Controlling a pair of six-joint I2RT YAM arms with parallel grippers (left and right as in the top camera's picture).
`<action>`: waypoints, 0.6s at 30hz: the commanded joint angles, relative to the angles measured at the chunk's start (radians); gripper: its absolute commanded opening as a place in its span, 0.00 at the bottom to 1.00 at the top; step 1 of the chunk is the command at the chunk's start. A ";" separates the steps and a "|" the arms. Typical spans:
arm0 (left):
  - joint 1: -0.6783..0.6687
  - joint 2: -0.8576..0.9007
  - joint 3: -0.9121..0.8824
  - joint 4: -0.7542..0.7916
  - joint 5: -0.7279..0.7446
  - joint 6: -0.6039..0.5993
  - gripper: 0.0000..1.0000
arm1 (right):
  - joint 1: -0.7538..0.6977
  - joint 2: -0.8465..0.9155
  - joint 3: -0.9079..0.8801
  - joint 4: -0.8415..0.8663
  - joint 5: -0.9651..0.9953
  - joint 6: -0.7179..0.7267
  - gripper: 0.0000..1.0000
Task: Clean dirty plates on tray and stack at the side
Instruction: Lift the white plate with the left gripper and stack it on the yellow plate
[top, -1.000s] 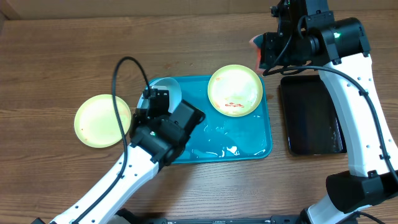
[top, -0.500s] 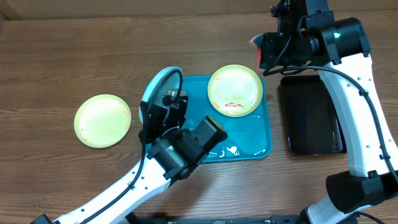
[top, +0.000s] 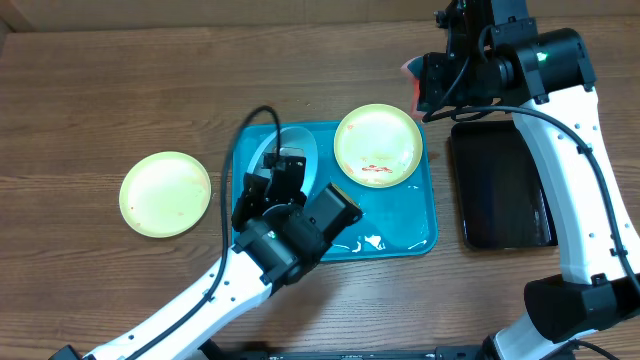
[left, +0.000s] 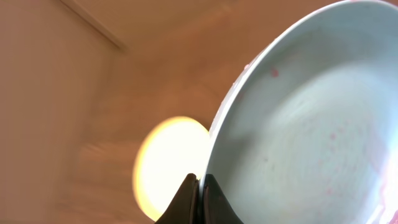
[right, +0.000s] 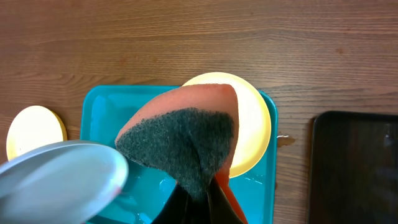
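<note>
My left gripper is shut on the rim of the pale light-blue plate and holds it tilted on edge above the left part of the turquoise tray; the plate shows faint red specks. A yellow-green plate with a red smear lies at the tray's back right. Another yellow-green plate lies on the table left of the tray. My right gripper is shut on an orange sponge with a dark scouring face, held high behind the tray's right corner.
A glossy black tray lies right of the turquoise tray. The turquoise tray's floor is wet with water streaks. The left arm and its cable hang over the tray's left side.
My left arm has swung right over the tray, and the blue plate, already held tilted up, has moved right with it. The right arm has not moved.
</note>
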 joint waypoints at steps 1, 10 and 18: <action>0.092 -0.024 0.030 -0.018 0.264 -0.098 0.04 | -0.004 -0.018 0.019 0.005 -0.005 0.000 0.04; 0.544 -0.052 0.030 -0.025 0.705 -0.038 0.04 | -0.004 -0.018 0.019 0.005 -0.005 0.000 0.04; 1.164 0.005 0.030 -0.021 1.033 0.180 0.04 | -0.004 -0.018 0.019 0.005 -0.005 0.000 0.04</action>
